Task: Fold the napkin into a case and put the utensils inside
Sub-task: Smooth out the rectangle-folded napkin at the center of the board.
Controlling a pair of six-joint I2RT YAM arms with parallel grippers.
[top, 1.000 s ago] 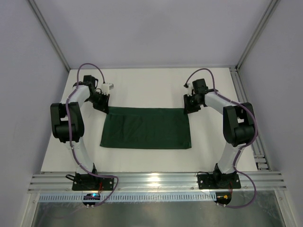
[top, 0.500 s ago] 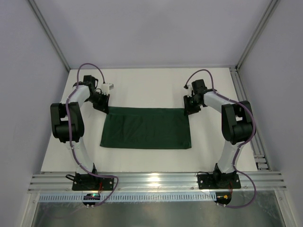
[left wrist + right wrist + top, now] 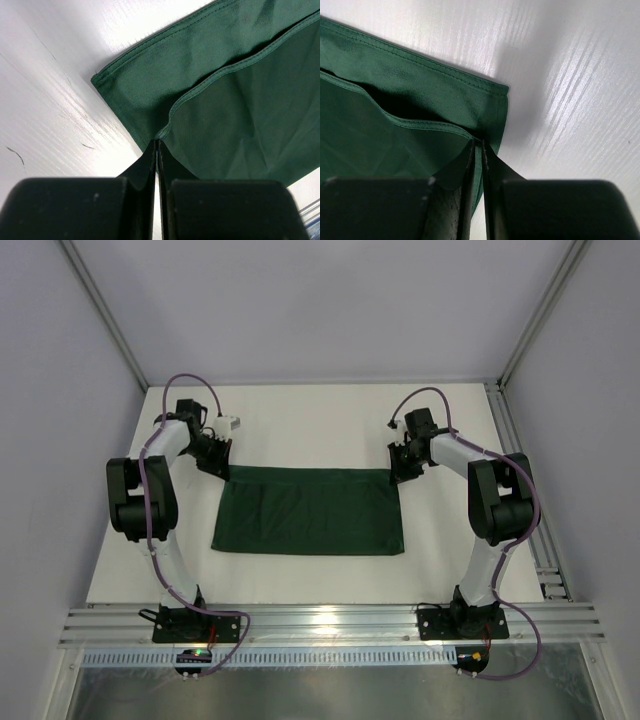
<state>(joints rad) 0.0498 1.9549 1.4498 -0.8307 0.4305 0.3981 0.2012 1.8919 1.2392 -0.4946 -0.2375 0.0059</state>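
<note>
The napkin (image 3: 310, 512) lies on the white table as a flat, dark green, wide rectangle, doubled over with two hemmed layers showing at its far edge (image 3: 240, 100) (image 3: 380, 100). My left gripper (image 3: 222, 468) sits at the far left corner, its jaws shut on the upper layer's corner (image 3: 157, 142). At the far right corner my right gripper (image 3: 397, 472) has its jaws almost together, with the upper layer's corner between them (image 3: 478, 144). The utensils are out of view. No case shape shows.
Bare white table (image 3: 320, 420) surrounds the cloth. An aluminium rail (image 3: 330, 625) carrying both arm bases runs along the near edge. A slotted rail (image 3: 525, 500) lines the right side. Grey walls and frame posts enclose the back and sides.
The right arm's elbow has shifted slightly at the far right corner. The napkin and the left arm have not moved.
</note>
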